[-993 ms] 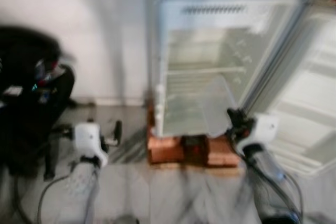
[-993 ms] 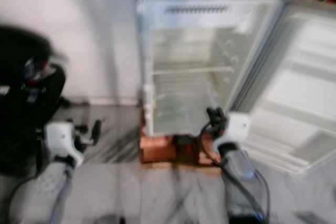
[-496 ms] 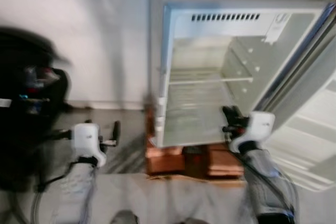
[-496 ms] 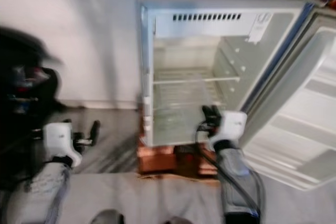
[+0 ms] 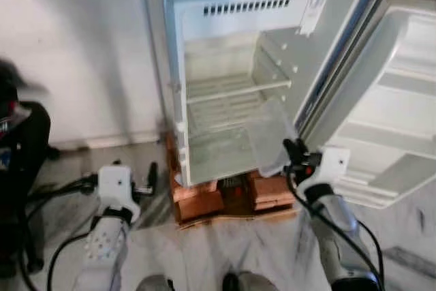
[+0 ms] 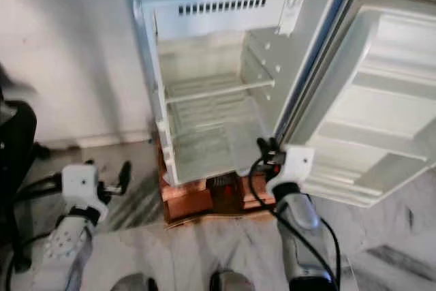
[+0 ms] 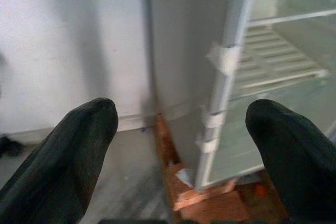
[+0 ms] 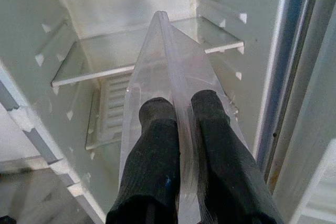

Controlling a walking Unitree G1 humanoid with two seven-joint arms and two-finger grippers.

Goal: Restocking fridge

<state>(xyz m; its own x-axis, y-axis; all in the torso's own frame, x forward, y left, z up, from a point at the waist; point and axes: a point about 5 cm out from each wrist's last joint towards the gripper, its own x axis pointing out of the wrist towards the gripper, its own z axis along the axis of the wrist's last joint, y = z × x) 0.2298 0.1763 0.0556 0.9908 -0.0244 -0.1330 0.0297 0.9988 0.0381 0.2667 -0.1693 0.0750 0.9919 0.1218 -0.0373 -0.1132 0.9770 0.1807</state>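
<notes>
- Since a second ago the camera has swung, and the fridge (image 5: 231, 80) now sits sharper and further left.
- Its clear drawer (image 8: 173, 93) is clamped edge-on between the right gripper (image 8: 178, 129) fingers, ahead of them over the fridge floor.
- Thin slick plastic could slip or crack against the glass shelf (image 8: 142, 51) beyond the fingertips.
- Left gripper (image 7: 178, 129) fingers are spread apart, holding nothing.

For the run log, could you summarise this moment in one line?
fridge: open | right gripper: shut on clear tray | left gripper: open, idle
</notes>
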